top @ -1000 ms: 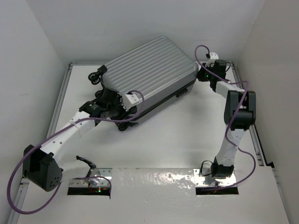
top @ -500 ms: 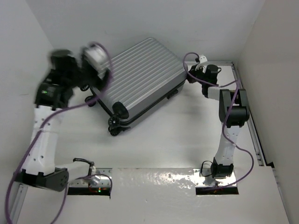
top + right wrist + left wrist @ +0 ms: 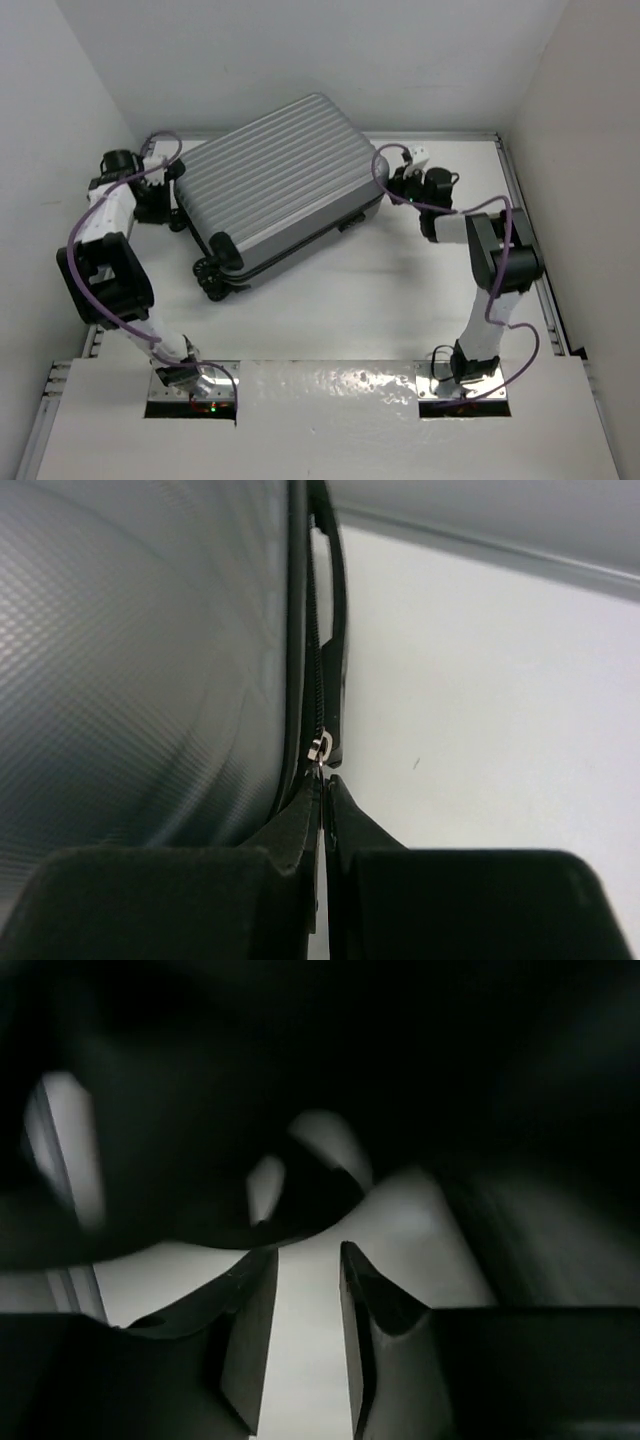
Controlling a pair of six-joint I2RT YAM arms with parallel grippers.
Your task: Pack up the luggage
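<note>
Table: closed luggage; right end effector pinched, perhaps on zipper pull.

Pretty sure this is a robotics lab test cell, not anyone's home. The luggage sits on a plain white table, with bare white walls behind and on both sides of it. There's a metal rail to its right and bolted arm mounting plates in front.

no legible txt on luggage, no labels, brands, nos.
</note>
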